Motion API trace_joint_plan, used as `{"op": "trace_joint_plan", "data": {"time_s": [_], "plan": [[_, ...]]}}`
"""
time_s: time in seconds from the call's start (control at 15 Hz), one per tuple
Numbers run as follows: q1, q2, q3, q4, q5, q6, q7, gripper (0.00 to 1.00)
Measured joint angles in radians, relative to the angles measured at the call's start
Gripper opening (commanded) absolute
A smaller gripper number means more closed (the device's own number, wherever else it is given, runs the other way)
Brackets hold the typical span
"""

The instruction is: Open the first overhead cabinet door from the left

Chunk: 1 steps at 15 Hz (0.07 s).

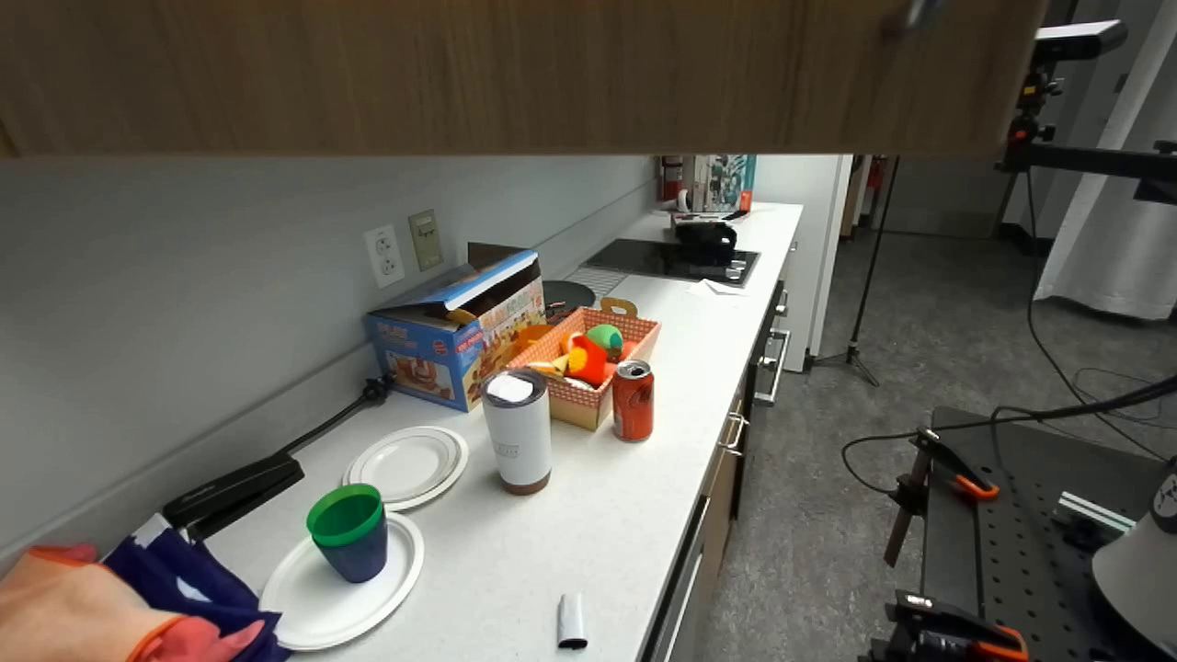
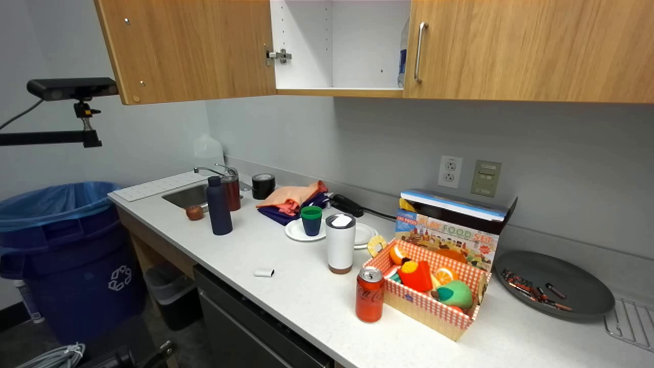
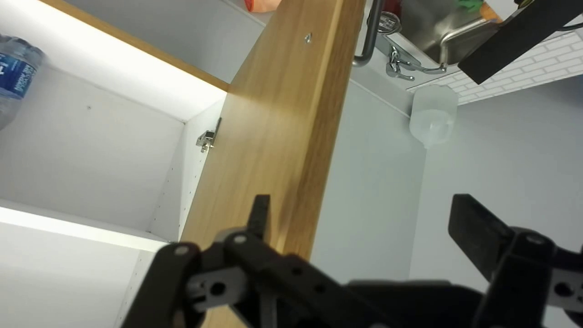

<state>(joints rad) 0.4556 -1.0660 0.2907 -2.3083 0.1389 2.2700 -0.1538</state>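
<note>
The wood cabinet door [image 2: 194, 51] at the left stands swung wide open on its hinge, with its inner face showing. In an exterior view its outer face [image 1: 506, 78] fills the top. The door also crosses the wrist view [image 3: 273, 114], with its metal handle [image 3: 371, 34] on the far side. The opened cabinet [image 2: 365, 46] has a white interior with a water bottle [image 3: 16, 75]. My gripper [image 3: 362, 198] is open and empty. Its left finger is in front of the door's inner face, and its right finger is beyond the free edge. Contact cannot be told. Exterior views do not show the gripper.
Another cabinet door [image 2: 531, 51] to the right is closed. A camera on a boom [image 2: 71, 89] stands near the open door's free edge. The counter [image 2: 301, 301] below holds a tumbler [image 2: 340, 245], a can [image 2: 370, 296], a food basket [image 2: 424, 301], plates and cups.
</note>
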Motion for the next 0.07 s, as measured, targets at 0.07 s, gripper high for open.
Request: {"op": "trace_joint_plan", "data": {"time_s": [0.07], "plan": [[0.000, 0.000, 0.000, 0.000, 0.000, 0.000, 0.000, 1.00]]}}
